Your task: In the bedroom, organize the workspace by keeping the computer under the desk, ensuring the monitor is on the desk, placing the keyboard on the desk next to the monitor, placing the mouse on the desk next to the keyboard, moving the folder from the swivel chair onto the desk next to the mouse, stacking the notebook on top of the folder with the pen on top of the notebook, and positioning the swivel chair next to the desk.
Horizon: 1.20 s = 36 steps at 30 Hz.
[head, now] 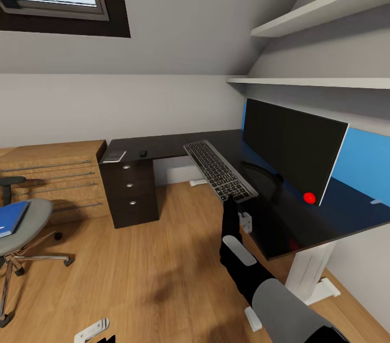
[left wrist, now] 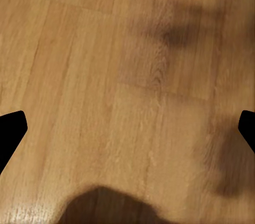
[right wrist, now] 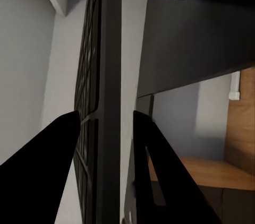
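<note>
My right gripper [head: 231,201] is shut on the near end of the dark-grey keyboard [head: 219,170], which slants over the front edge of the glossy black desk [head: 281,224] in front of the monitor [head: 292,148]. Its fingers clamp the keyboard's [right wrist: 109,49] thin edge from both sides. The mouse [head: 143,153] and the grey notebook [head: 114,157] lie at the desk's far left end. The blue folder [head: 11,218] rests on the swivel chair's [head: 32,224] seat at far left. My left gripper [left wrist: 127,128] hangs open over bare wood floor. The pen is too small to make out. The computer is out of view.
A dark drawer unit [head: 130,191] stands under the desk's left end, beside a light-wood chest of drawers [head: 59,175]. White desk legs [head: 309,272] stand close to my right arm. Two wall shelves [head: 325,82] hang above the monitor. Wood floor [head: 151,267] lies between chair and desk.
</note>
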Motion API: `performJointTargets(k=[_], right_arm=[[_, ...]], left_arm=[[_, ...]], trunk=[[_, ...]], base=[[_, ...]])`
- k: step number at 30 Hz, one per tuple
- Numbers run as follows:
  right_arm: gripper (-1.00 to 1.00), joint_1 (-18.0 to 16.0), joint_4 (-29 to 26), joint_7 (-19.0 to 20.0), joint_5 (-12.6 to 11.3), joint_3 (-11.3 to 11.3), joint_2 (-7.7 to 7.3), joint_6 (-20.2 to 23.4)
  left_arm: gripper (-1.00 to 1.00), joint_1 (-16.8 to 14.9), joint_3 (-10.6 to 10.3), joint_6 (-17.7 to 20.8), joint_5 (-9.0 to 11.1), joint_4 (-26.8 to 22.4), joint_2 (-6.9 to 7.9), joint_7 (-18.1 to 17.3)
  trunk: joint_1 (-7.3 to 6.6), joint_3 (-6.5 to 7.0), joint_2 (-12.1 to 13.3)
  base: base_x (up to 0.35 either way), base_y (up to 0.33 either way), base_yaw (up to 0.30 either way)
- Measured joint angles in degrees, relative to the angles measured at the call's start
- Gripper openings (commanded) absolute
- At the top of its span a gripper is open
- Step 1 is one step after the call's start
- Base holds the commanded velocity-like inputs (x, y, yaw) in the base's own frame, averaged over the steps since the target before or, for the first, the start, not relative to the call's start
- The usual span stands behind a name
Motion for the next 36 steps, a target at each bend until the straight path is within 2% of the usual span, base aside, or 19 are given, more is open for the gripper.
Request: performJointTargets(k=[6,12,22,36], right_arm=[[-1.00,0.03,0.12,-1.91,-0.04,-0.11,0.00,0.32],[-1.00,0.03,0.01,-8.78,0.03,-0.02,0.00,0.62],[-1.00,0.02,-0.05,-9.88,0.40,-0.09,0.00,0.52],[-1.00,0.02,0.08,-9.97,0.34,-0.94,0.00,-0.32]], left_arm=[[1.00,0.00,0.11,-0.09,-0.30,0.02,0.00,0.04],[1.00,0.00,0.28,-0.10,-2.42,0.00,-0.02,0.08],[1.00,0.00,0.30,-0.11,-2.76,0.01,-0.08,0.07],[1.00,0.00,0.37,-0.06,-2.67,0.00,-0.05,-0.02]], trunk=[[-0.02,0.00,0.00],[0.00,0.00,0.00],[-0.01,0.00,0.00],[0.00,0.00,0.00]], base=[[0.097,-0.107,0.000],[0.107,-0.116,0.000],[0.062,-0.141,0.000],[0.010,-0.034,0.000]])
